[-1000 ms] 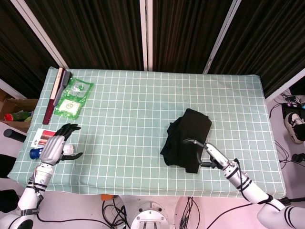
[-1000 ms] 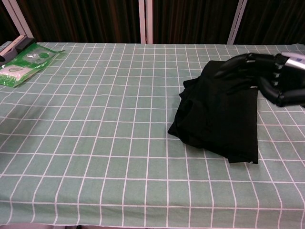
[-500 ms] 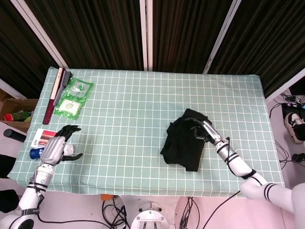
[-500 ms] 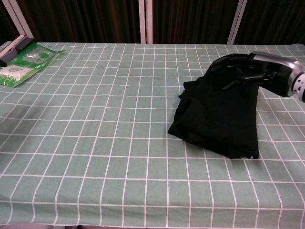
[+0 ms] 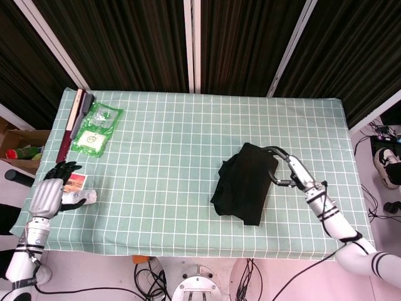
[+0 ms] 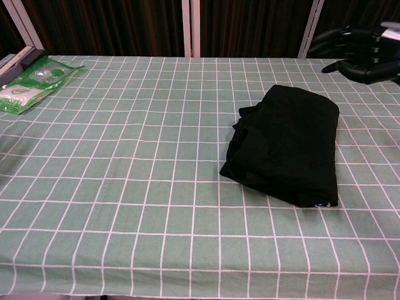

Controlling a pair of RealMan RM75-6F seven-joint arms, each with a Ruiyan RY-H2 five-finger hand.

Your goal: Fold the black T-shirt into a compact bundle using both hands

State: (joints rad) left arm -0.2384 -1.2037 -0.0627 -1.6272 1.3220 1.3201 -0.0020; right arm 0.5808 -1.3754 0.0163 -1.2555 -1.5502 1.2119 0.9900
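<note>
Since the previous frames my right hand has moved off the black T-shirt and now hangs clear of it, just beside its far right edge. In the chest view this hand sits above and beyond the garment with its fingers loosely apart, holding nothing. The shirt lies folded in a compact dark bundle on the checked tablecloth, immediately to the left of my right hand and slightly nearer me. My left hand has drawn back toward the near left table edge. Its fingers are spread and I hold nothing in it. A small white item lies just right of that hand. Green packets lie well beyond my left hand.
</note>
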